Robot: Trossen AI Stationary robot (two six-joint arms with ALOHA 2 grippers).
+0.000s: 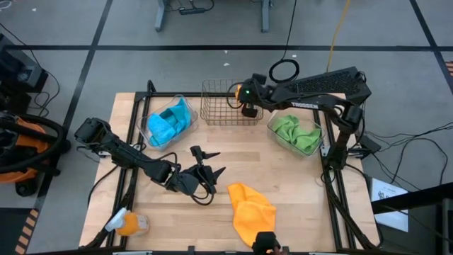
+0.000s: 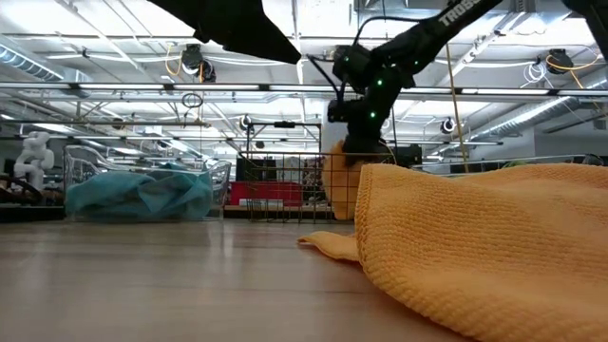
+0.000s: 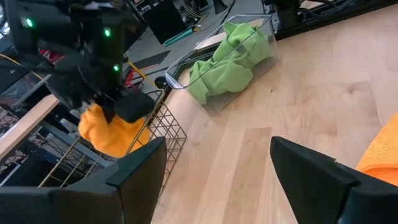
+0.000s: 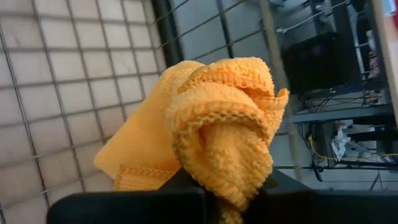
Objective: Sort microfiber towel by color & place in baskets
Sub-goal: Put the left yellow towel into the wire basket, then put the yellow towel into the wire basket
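Observation:
A copper wire basket (image 1: 221, 104) stands at the table's far middle. My right gripper (image 1: 248, 108) hangs over its right end, shut on a bunched orange towel (image 3: 109, 132), which the right wrist view shows in front of the mesh (image 4: 205, 134). A second orange towel (image 1: 252, 207) lies flat near the front edge. A clear bin (image 1: 151, 129) with blue towels (image 1: 171, 120) stands left of the basket, and a clear bin (image 1: 320, 138) with green towels (image 1: 296, 132) stands right of it. My left gripper (image 1: 212, 164) hovers open over the table's middle, holding nothing. My right gripper pinches a bunched fold (image 4: 231, 163) of the orange towel, several layers thick, between its two fingers. The fingers slant down from the table's right side. The towel hangs below them by the basket's far wall; whether it touches the mesh I cannot tell.
An orange and white thing (image 1: 127, 224) lies at the front left corner. A small dark device (image 1: 265, 243) sits at the front edge beside the flat orange towel. Bare wood lies between my left gripper and the green bin.

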